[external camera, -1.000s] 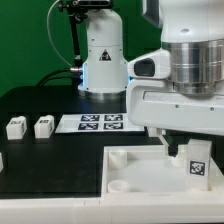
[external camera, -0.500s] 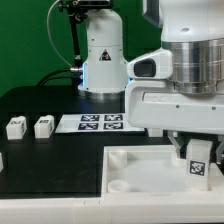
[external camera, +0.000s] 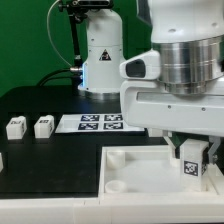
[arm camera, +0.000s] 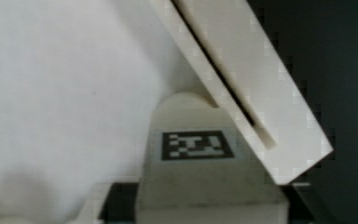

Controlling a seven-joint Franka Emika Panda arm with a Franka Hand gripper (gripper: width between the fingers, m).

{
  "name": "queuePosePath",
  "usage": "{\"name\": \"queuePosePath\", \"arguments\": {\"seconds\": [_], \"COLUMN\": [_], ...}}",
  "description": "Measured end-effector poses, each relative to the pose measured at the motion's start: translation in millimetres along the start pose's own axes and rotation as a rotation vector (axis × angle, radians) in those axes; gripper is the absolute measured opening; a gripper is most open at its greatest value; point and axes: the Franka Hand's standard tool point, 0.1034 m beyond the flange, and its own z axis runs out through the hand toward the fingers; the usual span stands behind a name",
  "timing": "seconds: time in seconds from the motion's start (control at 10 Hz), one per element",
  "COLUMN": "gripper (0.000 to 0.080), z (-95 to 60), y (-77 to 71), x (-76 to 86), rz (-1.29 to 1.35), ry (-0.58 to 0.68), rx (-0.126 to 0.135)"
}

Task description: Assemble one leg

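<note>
My gripper (external camera: 192, 156) is shut on a leg (external camera: 191, 163), a small white block with a black-and-white tag facing the camera. It holds the leg over the right end of the large white tray-like part (external camera: 130, 162), close to or touching its surface. In the wrist view the leg (arm camera: 199, 140) sits between my dark fingers (arm camera: 126, 205), tag up, with the tray's raised rim (arm camera: 247, 80) running diagonally beside it. Two more legs (external camera: 15, 127) (external camera: 43, 126) stand on the black table at the exterior view's left.
The marker board (external camera: 100, 123) lies flat on the table behind the tray. The white robot base (external camera: 103, 60) stands at the back. A further small white piece (external camera: 2, 160) shows at the left edge.
The arm has shifted a little toward the exterior view's left, and my gripper has closed on the leg over the tray. The legs on the table have not moved.
</note>
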Motion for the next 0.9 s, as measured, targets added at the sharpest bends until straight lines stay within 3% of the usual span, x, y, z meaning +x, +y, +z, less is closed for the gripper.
{"name": "queuePosePath", "arguments": {"seconds": [0.5,0.7,0.9], "gripper": [0.0292,0.0294,0.0294], "z": [0.2,0.6,1.0], "y": [-0.1,0.7,-0.9], "x": [-0.4,-2.7,-4.0], "rz": [0.11,0.369,0.519], "ry": [0.006,-0.004,-0.009], "rx": [0.003,0.025,0.025]}}
